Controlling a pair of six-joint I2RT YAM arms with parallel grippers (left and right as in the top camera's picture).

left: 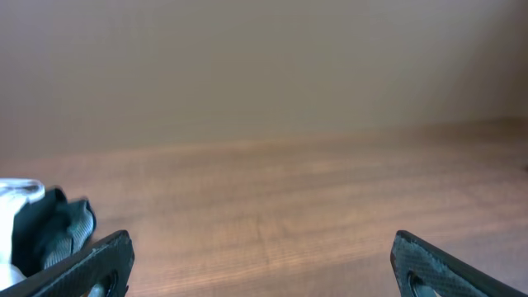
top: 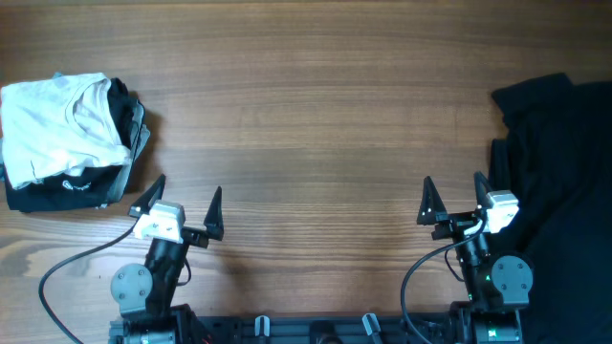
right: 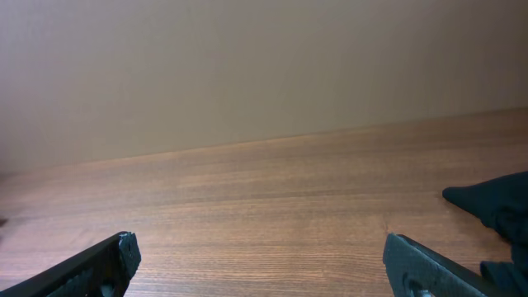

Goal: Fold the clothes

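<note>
Cream cloth tops a compact bundle at the far left of the wooden table (top: pixel 306 96). The cream T-shirt (top: pixel 57 129) lies folded on a black garment (top: pixel 53 196) whose small white logo shows along the near edge. That pair looks done (a judgement from its squared-off shape, since the frame edge cuts off its left side).

What is left, as far as can be seen, is the black heap (top: pixel 564 172) at the right edge. It lies loose and crumpled and runs out of view on the right and near sides. I put the task at partly complete, with at least this one piece to spread and fold.

The folded bundle is nearly square, so its long axis is hard to call. It sits slightly skewed to the table edge, and a curved seam on the cream top may be the collar. The black heap stretches from far to near along the right side, but neither collar nor hem can be made out, so which way it points cannot be told.

The left gripper (top: pixel 187 186) stands spread wide and empty near the bundle, apart from it. The right gripper (top: pixel 454 182) is likewise spread wide and empty, just beside the heap's edge.
</note>
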